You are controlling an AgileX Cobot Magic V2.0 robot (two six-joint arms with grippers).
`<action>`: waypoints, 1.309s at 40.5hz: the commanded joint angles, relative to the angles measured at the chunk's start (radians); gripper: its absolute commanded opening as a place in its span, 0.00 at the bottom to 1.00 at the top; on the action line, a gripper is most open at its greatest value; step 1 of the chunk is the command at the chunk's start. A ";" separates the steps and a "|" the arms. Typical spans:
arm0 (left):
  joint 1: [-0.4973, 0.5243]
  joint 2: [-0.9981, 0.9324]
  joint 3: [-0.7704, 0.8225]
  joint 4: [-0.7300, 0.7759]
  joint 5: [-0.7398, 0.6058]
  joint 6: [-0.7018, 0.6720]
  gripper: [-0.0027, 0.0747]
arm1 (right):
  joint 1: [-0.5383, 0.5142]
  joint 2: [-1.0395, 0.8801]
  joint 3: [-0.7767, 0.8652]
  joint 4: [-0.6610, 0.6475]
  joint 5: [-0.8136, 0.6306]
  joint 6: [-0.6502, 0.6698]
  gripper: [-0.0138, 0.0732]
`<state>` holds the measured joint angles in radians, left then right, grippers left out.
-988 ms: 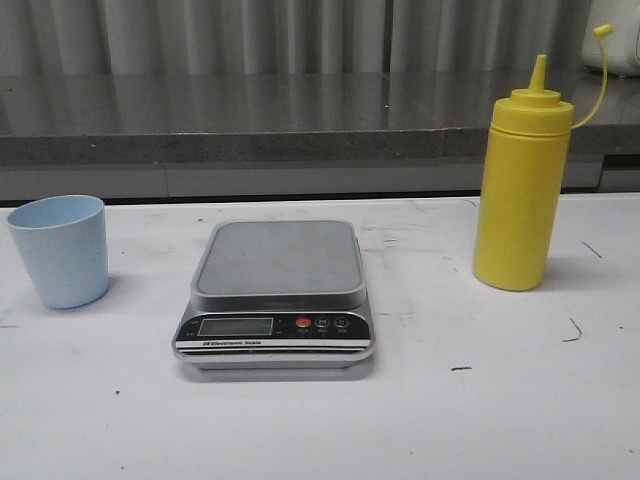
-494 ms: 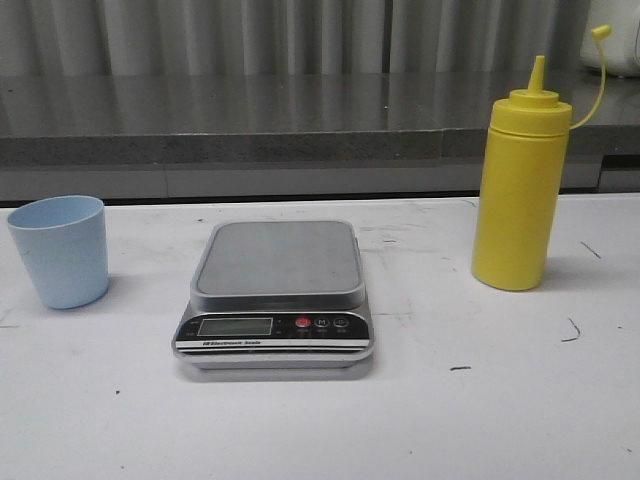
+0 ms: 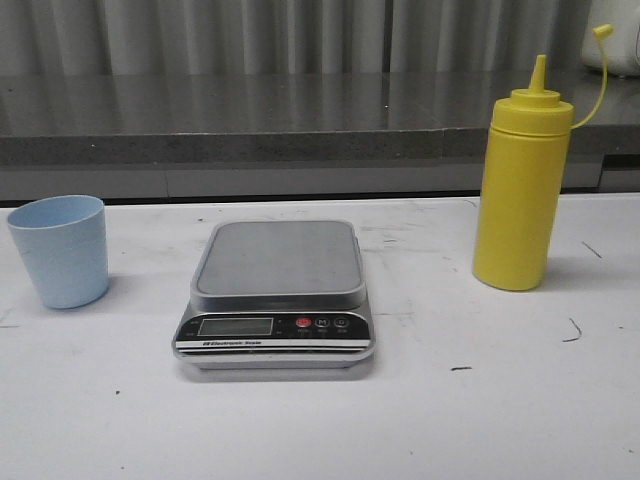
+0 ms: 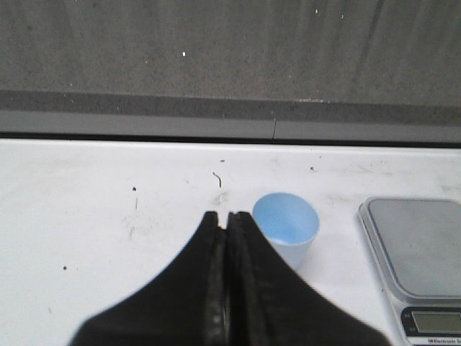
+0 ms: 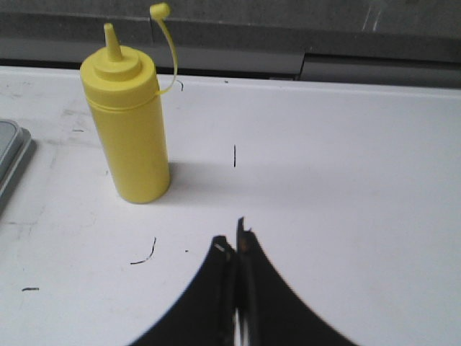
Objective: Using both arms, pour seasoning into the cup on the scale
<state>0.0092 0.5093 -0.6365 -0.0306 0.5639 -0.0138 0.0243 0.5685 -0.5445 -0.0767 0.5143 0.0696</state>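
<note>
white table [image 3: 520, 400] holds cup [image 3: 62, 250], scale [image 3: 278, 290], seasoning [image 3: 522, 190]; left gripper [image 4: 225, 223] and right gripper [image 5: 235, 249] pinched closed, empty.

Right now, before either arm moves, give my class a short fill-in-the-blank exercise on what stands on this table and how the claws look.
1. The pale blue cup stands on the table, to the ____ of the scale.
2. The scale's platform is ____.
3. The yellow seasoning bottle has its tethered cap ____ the nozzle.
4. The left claw and the right claw both have their fingers ____.

Missing words: left; empty; off; shut
</note>
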 commanded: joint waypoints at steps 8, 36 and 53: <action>0.002 0.037 -0.034 -0.005 -0.046 -0.007 0.01 | 0.000 0.094 -0.037 -0.010 -0.024 -0.006 0.08; 0.002 0.044 -0.038 -0.014 -0.047 -0.007 0.67 | 0.000 0.099 -0.037 -0.014 -0.024 -0.007 0.79; -0.001 0.413 -0.300 -0.014 0.202 -0.007 0.67 | 0.000 0.099 -0.037 -0.013 -0.021 -0.007 0.79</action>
<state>0.0092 0.8411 -0.8643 -0.0342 0.7806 -0.0138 0.0243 0.6634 -0.5467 -0.0767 0.5542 0.0696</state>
